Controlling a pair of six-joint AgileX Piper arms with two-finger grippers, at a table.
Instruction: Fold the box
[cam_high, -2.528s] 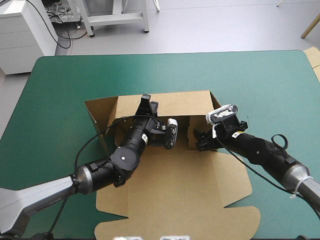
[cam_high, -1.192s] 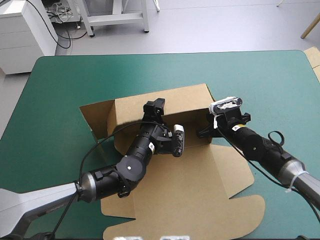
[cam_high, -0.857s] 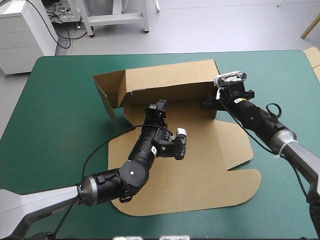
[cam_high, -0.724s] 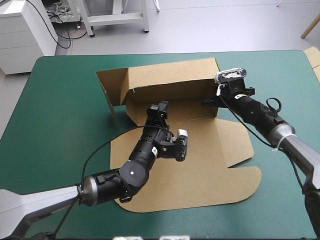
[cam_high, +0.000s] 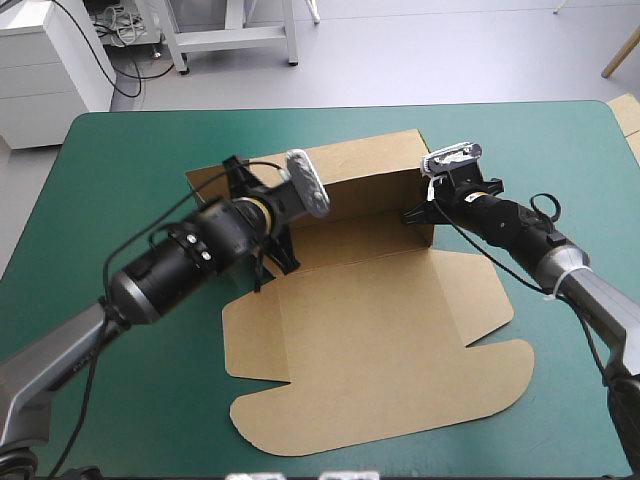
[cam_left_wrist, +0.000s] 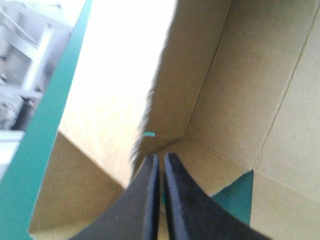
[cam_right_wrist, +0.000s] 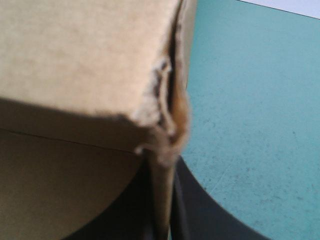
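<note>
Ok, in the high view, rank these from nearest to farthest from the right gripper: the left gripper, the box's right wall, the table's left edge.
1. Box's right wall, pinched in the right gripper.
2. Left gripper, at the box's left end.
3. Table's left edge, far off left.

words: none can be read | numbers: none can be read | labels, brands, signs: none can be read | brown cardboard box (cam_high: 380, 340): plain board, no print to read in any view
</note>
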